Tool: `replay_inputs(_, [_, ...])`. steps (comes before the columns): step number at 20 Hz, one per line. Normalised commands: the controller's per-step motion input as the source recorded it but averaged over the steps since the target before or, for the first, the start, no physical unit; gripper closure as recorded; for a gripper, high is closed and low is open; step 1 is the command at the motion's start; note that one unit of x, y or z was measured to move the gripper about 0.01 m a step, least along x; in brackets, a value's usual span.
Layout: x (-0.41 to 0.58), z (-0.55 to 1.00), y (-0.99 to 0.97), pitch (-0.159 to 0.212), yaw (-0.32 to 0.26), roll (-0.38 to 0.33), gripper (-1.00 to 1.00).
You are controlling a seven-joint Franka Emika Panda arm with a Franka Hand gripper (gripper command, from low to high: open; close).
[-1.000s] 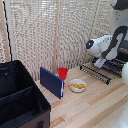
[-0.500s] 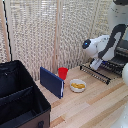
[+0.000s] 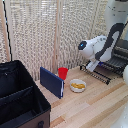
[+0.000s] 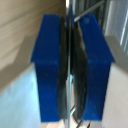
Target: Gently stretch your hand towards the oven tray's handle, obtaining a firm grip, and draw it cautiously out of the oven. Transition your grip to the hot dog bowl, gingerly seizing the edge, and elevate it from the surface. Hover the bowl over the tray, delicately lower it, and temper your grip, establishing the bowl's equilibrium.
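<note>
Gripping handle (image 4: 69,55) between end effector (image 4: 70,70) pads, bowl (image 3: 77,85) exterior-only

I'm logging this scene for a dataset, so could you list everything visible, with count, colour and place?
hot dog bowl: one, white with yellow-orange food, on the wooden table near the middle.
red cup: one, red, behind the bowl, by the slatted screen.
blue panel: one, dark blue, standing upright towards the exterior view's left of the bowl.
black bin: one, black, at the exterior view's lower left.
oven tray: one, dark wire rack, at the exterior view's right, in front of the oven.
oven: one, dark, at the exterior view's right edge, partly hidden.
table: one, light wood.
screen: pale slatted backdrop.
arm: one, white and black, above the tray.
pincer: blue pads close around a thin silvery bar.
</note>
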Motion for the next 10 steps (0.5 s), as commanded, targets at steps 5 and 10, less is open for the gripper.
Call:
replay_inputs(5, [0.039, 0.00, 0.16, 0.006, -0.006, -0.003, -1.00])
replay_inputs(10, [0.000, 0.00, 0.05, -0.054, -0.028, 0.022, -1.00])
